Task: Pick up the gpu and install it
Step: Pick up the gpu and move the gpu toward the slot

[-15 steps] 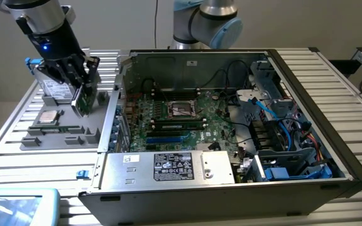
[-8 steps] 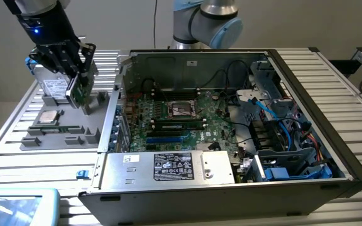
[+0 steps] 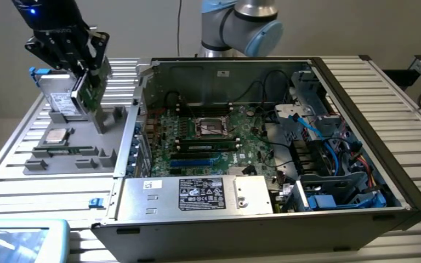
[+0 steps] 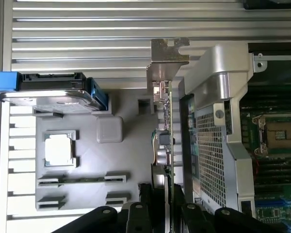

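My hand (image 3: 85, 66) is clamped on the top edge of the gpu (image 3: 91, 93). The card stands upright in the exterior view's upper left, over the grey holder tray (image 3: 64, 159) on the table (image 3: 35, 192), just beside the open computer case (image 3: 225, 68).

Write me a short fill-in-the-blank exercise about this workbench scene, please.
1. The gripper is shut on the gpu, which stands ____ rather than lying flat.
2. The open computer case sits to the exterior view's ____ of the grey tray.
3. The plastic clips on the hard drive are coloured ____.
Missing words: upright; right; blue.
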